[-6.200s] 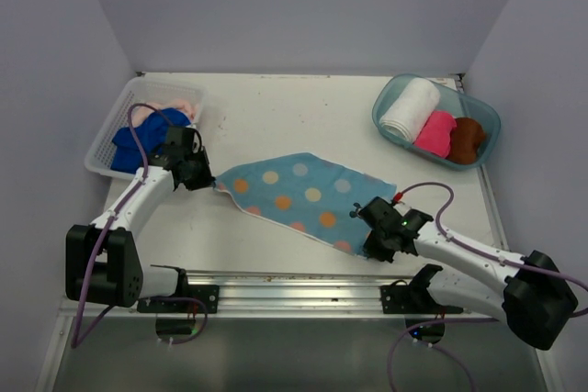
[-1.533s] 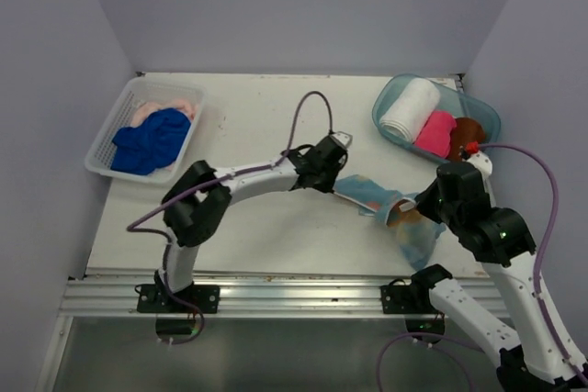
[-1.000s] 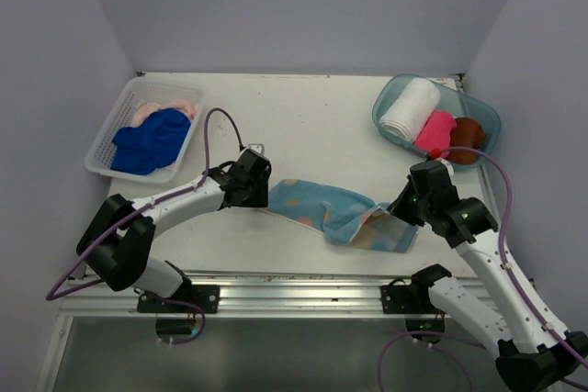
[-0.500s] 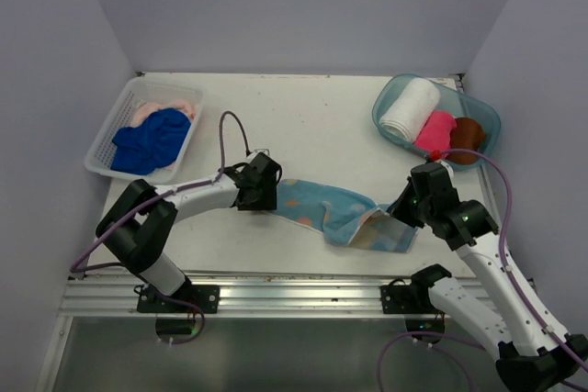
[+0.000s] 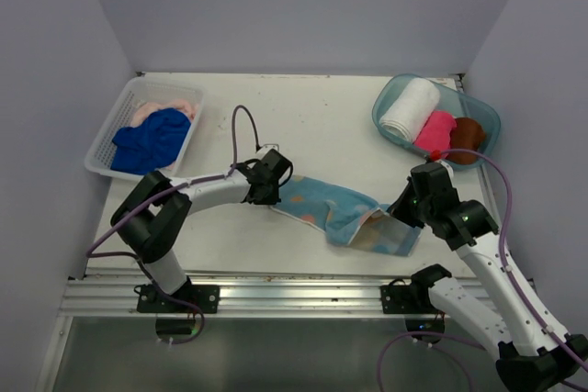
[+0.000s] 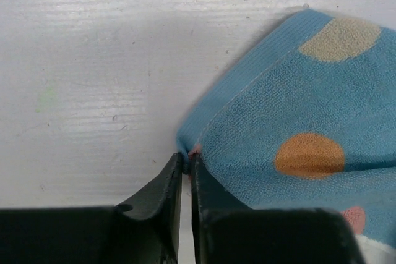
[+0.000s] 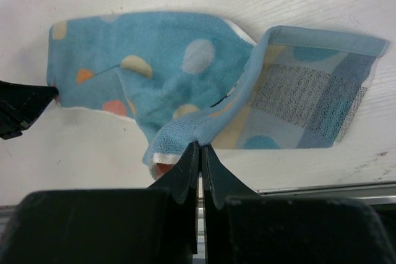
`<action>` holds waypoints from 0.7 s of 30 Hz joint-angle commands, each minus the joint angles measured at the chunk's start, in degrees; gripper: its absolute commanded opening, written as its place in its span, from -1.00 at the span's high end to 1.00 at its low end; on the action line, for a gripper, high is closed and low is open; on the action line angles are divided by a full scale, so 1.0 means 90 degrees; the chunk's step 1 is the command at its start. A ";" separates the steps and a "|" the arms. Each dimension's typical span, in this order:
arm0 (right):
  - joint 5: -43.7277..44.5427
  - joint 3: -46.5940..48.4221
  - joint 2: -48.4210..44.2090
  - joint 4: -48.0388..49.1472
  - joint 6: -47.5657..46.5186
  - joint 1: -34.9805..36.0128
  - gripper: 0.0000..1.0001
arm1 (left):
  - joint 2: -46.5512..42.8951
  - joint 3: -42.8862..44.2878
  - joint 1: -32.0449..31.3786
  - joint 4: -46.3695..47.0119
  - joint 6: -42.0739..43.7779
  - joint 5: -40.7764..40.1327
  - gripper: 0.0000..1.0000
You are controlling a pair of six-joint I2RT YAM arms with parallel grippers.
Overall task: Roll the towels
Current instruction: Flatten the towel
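The light blue dotted towel (image 5: 335,211) lies folded lengthwise on the white table, running from centre to lower right. My left gripper (image 5: 273,194) is shut on its left corner (image 6: 192,148), low at the table. My right gripper (image 5: 401,215) is shut on a part of the towel's right side held up over the table, where a flap shows its paler underside (image 7: 309,100). A royal blue towel (image 5: 150,139) and a pale peach towel (image 5: 163,104) lie in the white lattice basket. White (image 5: 410,108), hot pink (image 5: 435,132) and brown (image 5: 466,139) rolled towels sit in the teal tub.
The lattice basket (image 5: 103,141) stands at the back left and the clear teal tub (image 5: 386,104) at the back right. A metal rail (image 5: 285,284) runs along the table's near edge. Grey walls close in the back and sides.
The flat towel was lifted and folded, and my right gripper still holds part of it up off the table. Over the last second my left gripper has slid right with its corner; the right gripper has barely moved.
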 commanded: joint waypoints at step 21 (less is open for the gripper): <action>0.0555 0.0305 0.0071 -0.0063 -0.0188 0.0010 1.00 | -0.3099 0.0443 0.1555 -0.0769 0.0289 0.0884 1.00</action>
